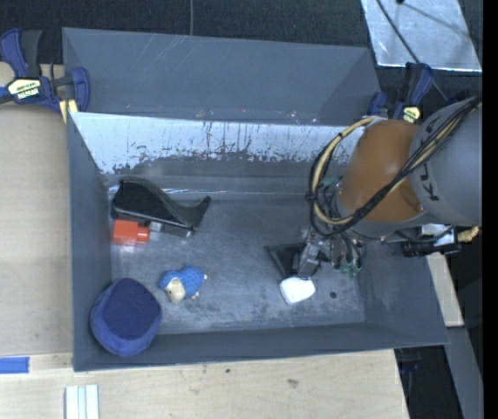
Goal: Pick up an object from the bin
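My gripper (317, 258) sits low in the bin (231, 147) with a small white lump (298, 291) just beside its tip, apparently not gripped, and I cannot tell if it is open or closed, so grasp and lift remain.

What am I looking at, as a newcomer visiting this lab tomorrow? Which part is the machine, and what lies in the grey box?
One camera looks down, slightly sideways, on a grey metal bin. The bulky shape at right, with orange cover and cables, is a robot arm meant to pick one thing out. Its gripper hangs low by a small white lump; whether it holds anything I cannot tell. Further left lie a black wedge-shaped thing, a small orange-red block, a blue-and-cream toy and a round dark blue pad.
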Robot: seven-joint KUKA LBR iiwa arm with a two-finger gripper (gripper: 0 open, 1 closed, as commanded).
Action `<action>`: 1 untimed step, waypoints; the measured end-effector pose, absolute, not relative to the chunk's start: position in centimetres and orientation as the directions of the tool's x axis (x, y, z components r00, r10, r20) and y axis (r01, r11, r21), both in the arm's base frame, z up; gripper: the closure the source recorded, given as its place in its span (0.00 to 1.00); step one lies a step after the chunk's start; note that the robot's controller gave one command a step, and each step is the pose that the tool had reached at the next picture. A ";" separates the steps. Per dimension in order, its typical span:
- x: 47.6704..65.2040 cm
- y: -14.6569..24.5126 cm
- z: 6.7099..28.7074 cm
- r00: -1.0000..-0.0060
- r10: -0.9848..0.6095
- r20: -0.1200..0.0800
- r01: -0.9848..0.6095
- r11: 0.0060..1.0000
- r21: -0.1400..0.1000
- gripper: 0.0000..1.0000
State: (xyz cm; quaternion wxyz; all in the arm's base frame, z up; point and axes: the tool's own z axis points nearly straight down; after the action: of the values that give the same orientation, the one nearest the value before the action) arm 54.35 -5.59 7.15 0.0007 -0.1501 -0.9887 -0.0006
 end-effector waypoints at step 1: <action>54.5 -5.7 12.0 -0.956 0.294 -0.009 0.294 0.956 0.001 1.00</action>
State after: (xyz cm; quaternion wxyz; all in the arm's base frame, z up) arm 54.53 -5.68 12.00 -0.0044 -0.1489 -0.9888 -0.0001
